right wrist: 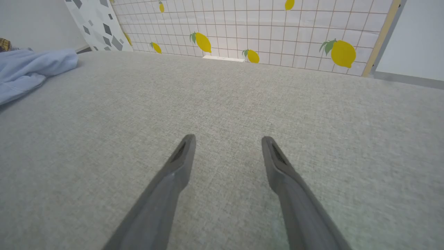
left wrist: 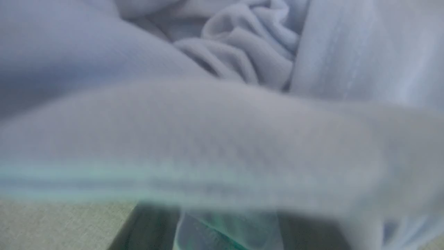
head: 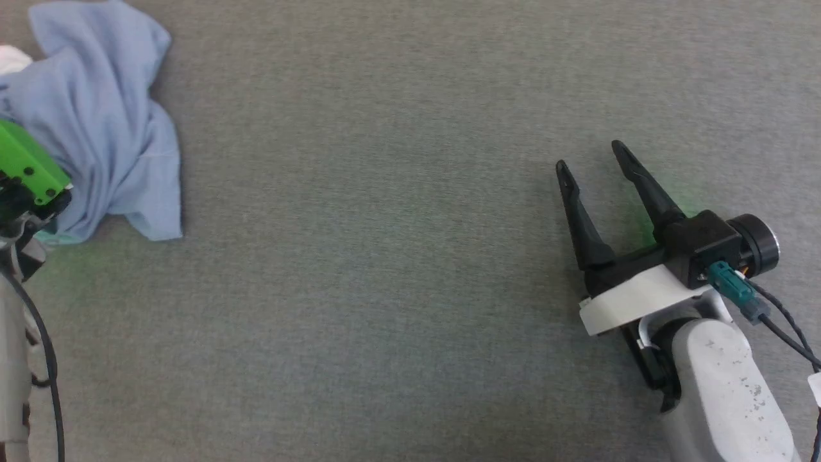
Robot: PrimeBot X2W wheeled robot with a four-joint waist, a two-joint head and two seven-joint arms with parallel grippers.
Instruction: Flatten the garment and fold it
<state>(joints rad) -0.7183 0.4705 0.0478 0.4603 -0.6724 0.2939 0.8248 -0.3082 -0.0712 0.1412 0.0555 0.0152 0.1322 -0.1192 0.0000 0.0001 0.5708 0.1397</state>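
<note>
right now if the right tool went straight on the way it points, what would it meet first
Nothing close: the right tool points over the grey woven surface and slightly down, so it would likely meet that surface first, though depth is unclear. The light blue knit garment lies well left.

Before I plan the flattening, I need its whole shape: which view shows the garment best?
Head view: most of the crumpled garment shows. Left wrist view: blurred close-up folds. Right wrist view: a distant portion.
</note>
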